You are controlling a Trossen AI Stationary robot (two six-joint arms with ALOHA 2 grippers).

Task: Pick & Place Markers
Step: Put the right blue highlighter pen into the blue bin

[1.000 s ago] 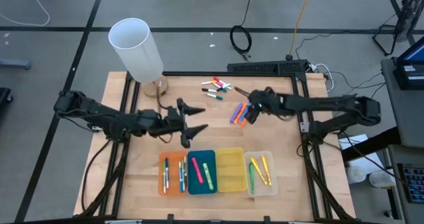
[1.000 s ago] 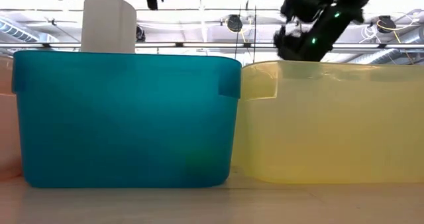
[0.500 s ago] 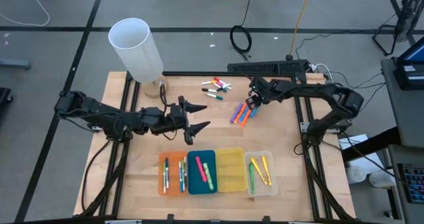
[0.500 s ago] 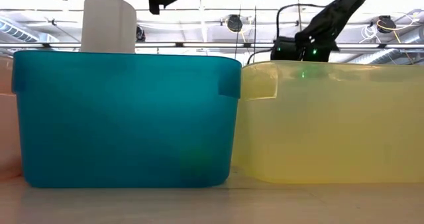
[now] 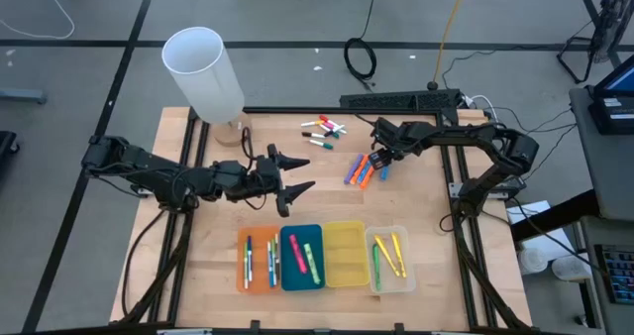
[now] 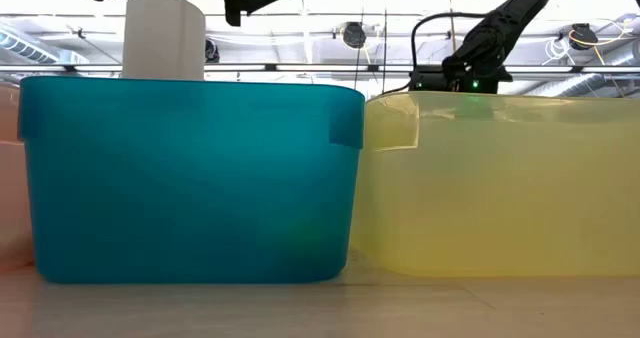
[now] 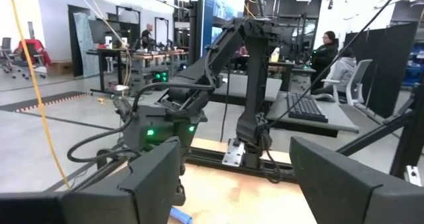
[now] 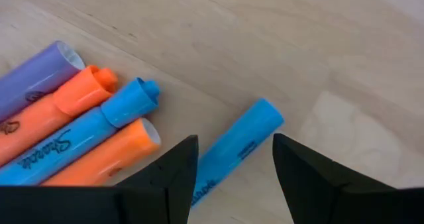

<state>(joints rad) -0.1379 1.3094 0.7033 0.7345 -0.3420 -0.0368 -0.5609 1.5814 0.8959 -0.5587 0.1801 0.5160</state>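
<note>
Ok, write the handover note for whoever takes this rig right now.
Right gripper: open, low over the loose blue highlighter beside the purple, orange and blue cluster; nothing held.
Left gripper: open, empty, waiting above mid-table.
Done: markers lie in the orange tray, blue tray and clear tray.
Left: the yellow tray looks empty; the cluster and the small pens at the table's far edge are unsorted.

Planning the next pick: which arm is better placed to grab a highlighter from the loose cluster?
The right. The right gripper hangs open right over the highlighter cluster, a blue highlighter lying between its fingers. The left gripper hovers open mid-table, farther from the cluster.
</note>
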